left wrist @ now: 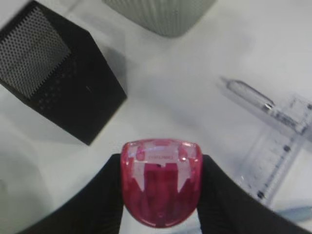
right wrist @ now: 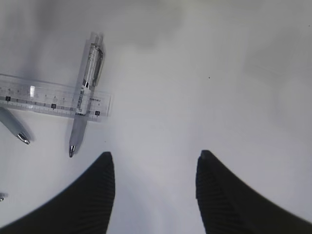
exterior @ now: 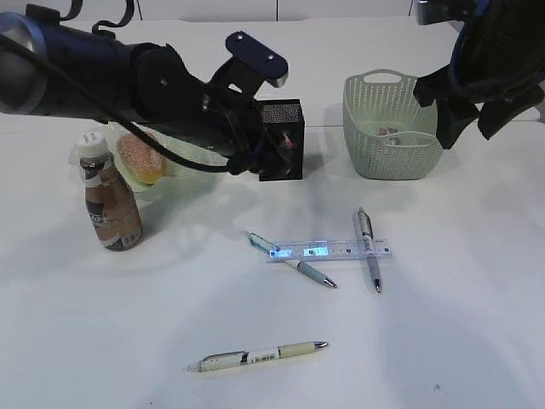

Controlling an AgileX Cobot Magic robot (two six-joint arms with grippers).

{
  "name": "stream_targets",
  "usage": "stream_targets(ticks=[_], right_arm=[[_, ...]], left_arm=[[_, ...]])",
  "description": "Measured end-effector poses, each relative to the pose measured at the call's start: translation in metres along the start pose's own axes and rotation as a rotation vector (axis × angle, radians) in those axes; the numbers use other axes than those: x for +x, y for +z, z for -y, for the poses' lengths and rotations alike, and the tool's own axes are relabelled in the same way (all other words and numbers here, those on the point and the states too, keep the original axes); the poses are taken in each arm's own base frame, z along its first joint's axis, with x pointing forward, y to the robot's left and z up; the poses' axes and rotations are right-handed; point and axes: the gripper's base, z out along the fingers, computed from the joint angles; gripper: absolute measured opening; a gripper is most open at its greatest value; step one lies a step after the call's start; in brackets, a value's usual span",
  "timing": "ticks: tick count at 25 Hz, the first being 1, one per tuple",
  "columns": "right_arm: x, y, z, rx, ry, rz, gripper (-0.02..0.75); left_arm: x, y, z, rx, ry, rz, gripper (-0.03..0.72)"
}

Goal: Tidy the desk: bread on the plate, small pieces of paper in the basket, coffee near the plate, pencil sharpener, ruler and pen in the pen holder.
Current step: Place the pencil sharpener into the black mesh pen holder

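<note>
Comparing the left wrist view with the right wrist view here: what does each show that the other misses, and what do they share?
Only the left wrist view shows the pink pencil sharpener clamped in the left gripper, the black mesh pen holder and a corner of the green basket. Only the right wrist view shows the right gripper, open with nothing between its fingers, and the grey tip of a second pen under the ruler's left part. Both show the clear ruler, the pen lying across it and the white desk.
</note>
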Motion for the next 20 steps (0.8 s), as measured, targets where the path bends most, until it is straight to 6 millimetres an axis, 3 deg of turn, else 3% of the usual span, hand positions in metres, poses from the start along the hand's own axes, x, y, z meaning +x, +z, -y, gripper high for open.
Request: stream_targets(ticks=[12, 20], right_arm=[[0.000, 0.000, 0.000, 0.002, -0.001, 0.000, 0.426], [0.000, 0.000, 0.000, 0.002, -0.001, 0.000, 0.426]], left_arm=[[-0.027, -0.005, -0.017, -0.168, -0.119, 0.317, 0.298], [-0.023, 0.005, -0.021, -0.215, -0.152, 0.365, 0.298]])
